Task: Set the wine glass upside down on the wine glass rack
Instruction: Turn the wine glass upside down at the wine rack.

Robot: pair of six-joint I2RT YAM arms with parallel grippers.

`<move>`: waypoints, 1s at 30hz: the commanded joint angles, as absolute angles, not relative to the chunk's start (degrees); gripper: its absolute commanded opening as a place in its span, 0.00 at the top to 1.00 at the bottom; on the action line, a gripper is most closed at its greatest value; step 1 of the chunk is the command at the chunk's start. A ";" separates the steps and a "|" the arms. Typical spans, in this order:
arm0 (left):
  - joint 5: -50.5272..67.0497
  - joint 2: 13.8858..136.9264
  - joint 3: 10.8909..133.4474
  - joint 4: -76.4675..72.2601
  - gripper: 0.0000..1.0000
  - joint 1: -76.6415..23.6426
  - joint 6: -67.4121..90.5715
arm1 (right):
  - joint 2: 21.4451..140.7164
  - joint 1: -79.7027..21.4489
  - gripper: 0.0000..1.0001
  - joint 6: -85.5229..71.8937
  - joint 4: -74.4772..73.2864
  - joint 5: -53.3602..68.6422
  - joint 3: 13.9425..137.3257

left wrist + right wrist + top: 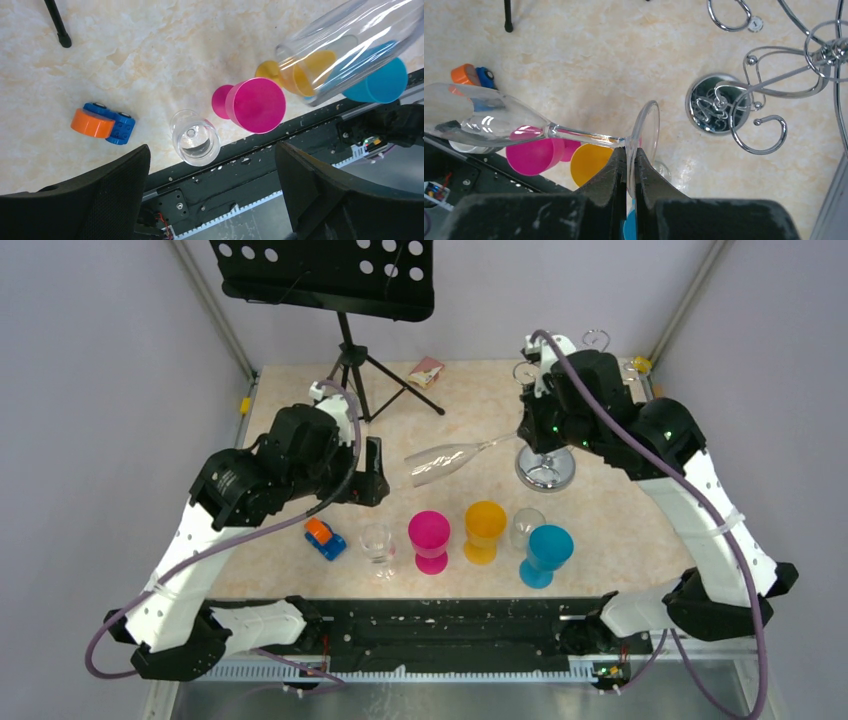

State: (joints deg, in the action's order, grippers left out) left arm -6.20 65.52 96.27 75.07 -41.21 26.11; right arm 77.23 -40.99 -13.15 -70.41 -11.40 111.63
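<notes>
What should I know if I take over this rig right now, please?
Left end effector: open, empty, near the bowl's mouth.
Right end effector: shut on the foot of the clear long-stemmed wine glass, held sideways above the table.
Shiny chrome wire glass rack: standing by the right end effector, no glass seen on it.
Done: glass lifted. Left: turn it upside down, hang it on a rack hook.

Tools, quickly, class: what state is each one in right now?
Left tool: open, holding nothing.
Right tool: closed on the wine glass, pinching its foot.
</notes>
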 commanded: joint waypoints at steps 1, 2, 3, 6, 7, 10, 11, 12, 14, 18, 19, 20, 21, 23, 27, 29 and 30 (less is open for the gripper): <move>-5.22 64.61 100.71 74.30 0.03 -40.84 27.72 | 77.32 -49.91 1.00 -8.30 -66.12 -26.52 115.39; -4.71 64.52 101.13 74.07 0.03 -40.83 27.87 | 77.46 -51.84 1.00 -6.97 -65.00 -28.43 115.09; -3.91 64.45 101.42 73.58 0.03 -40.79 28.13 | 77.59 -53.59 1.00 -5.49 -63.73 -30.06 114.50; -0.53 64.19 101.57 71.22 0.03 -40.82 29.35 | 77.68 -58.50 1.00 -0.63 -59.01 -34.45 111.87; 1.53 64.10 101.33 70.32 0.03 -40.79 29.88 | 77.82 -59.65 1.00 2.15 -57.05 -35.07 110.77; 5.27 63.46 99.97 67.26 0.03 -40.75 31.65 | 78.34 -61.71 1.00 7.39 -53.40 -36.10 107.54; 6.11 63.19 99.34 66.23 0.03 -40.77 32.06 | 78.39 -62.38 1.00 9.05 -52.30 -35.66 106.54; 6.81 62.95 98.88 65.29 0.03 -40.66 32.42 | 78.32 -62.84 1.00 10.65 -51.25 -34.81 105.59; 8.13 62.84 98.17 63.91 0.03 -40.53 33.38 | 77.76 -63.44 1.00 13.94 -48.88 -32.04 103.52; 10.44 62.78 97.01 60.87 0.04 -40.19 35.12 | 74.80 -63.88 1.00 19.95 -41.86 -27.76 97.04; 11.05 62.69 96.72 60.10 0.04 -40.09 35.57 | 73.61 -63.96 1.00 21.48 -39.66 -26.85 94.89; 11.72 62.67 96.52 59.47 0.04 -39.87 36.00 | 72.35 -63.98 1.00 23.04 -36.96 -26.03 92.85; 12.48 62.67 96.40 58.77 0.04 -39.74 36.36 | 70.41 -63.97 1.00 25.57 -34.16 -24.97 90.37; 13.86 62.64 96.06 57.53 0.04 -39.42 37.05 | 66.88 -64.05 1.00 30.16 -25.28 -23.06 84.57; 17.00 62.67 95.05 54.61 0.04 -38.48 38.20 | 59.87 -64.14 1.00 40.12 -7.23 -20.11 72.04; 18.34 62.75 94.72 53.43 0.05 -37.76 38.85 | 57.99 -64.15 1.00 45.75 -1.20 -18.32 67.76; 19.40 62.75 94.48 52.71 0.05 -37.33 39.22 | 56.61 -64.23 1.00 48.36 0.72 -17.40 66.51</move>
